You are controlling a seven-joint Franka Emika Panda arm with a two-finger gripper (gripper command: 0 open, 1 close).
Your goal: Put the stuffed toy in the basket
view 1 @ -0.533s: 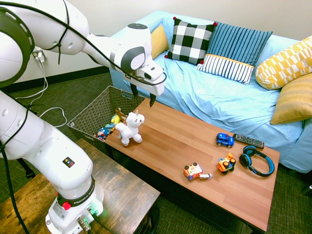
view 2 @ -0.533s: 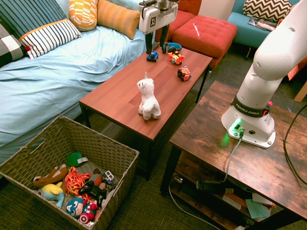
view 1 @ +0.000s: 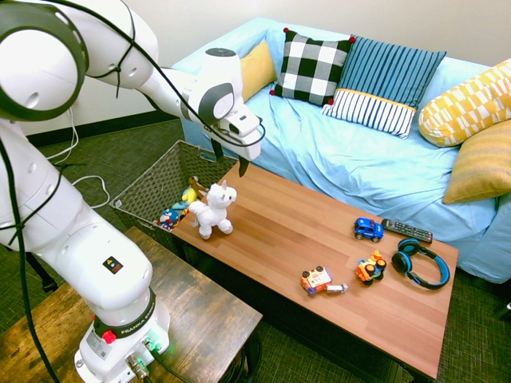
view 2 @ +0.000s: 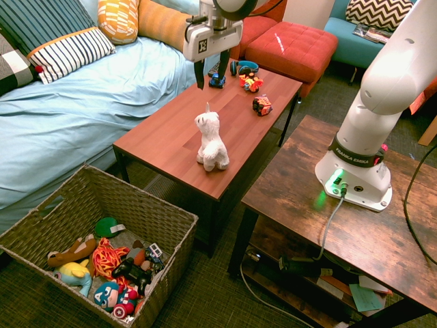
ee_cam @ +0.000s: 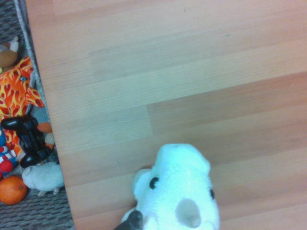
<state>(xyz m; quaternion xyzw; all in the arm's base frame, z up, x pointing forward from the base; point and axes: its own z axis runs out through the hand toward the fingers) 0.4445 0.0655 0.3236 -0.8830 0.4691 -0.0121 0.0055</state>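
Tool (view 2: 211, 76) spread wide, nothing pinched, held above the worktop (view 2: 160, 142). Stuffed toy (view 2: 213, 145) upright on the worktop, near the end by the basket (view 2: 136, 205). Likely step: approach. Tool best centred over the body, lowered straight, closed around the torso; head contact could tip it.

a living room, with a draped sofa (view 1: 351, 152), cushions (view 1: 310, 67) and coffee table (view 1: 279, 231)

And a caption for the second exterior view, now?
White plush unicorn standing on the wooden table, beside the toy-filled basket.
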